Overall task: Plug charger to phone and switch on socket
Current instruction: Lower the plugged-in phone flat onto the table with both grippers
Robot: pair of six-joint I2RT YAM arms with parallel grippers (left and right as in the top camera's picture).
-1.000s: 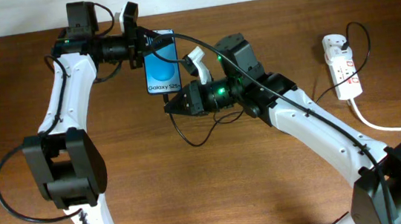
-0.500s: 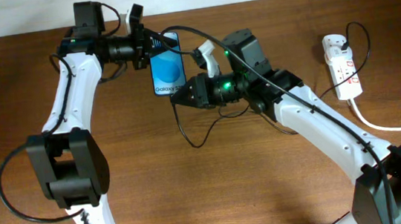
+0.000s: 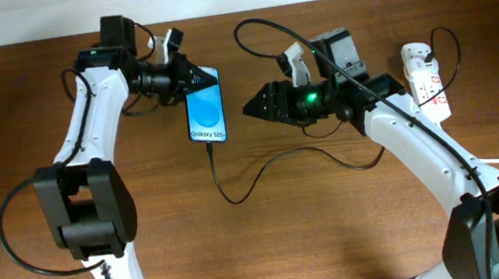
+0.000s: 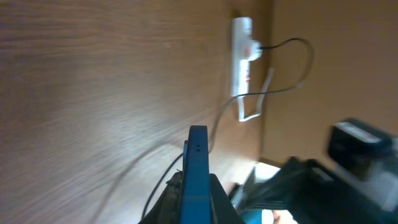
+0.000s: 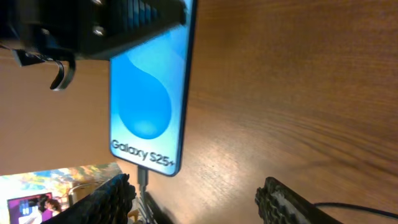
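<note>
Though the charger (image 3: 237, 196) looks seated in the bottom of the phone (image 3: 206, 110), which the left claw (image 3: 192, 79) pinches by its top, held above the counter (image 3: 335, 242), the socket (image 3: 426, 84) remains, probably unswitched. It lies to the right of the spread, empty right claw (image 3: 254, 108) (behind its wrist) with its long axis running front to back. The right arm is nearer.

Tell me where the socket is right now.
In the overhead view the socket lies on the right side of the table, just beyond the right arm, far from the phone held by the left gripper.
</note>
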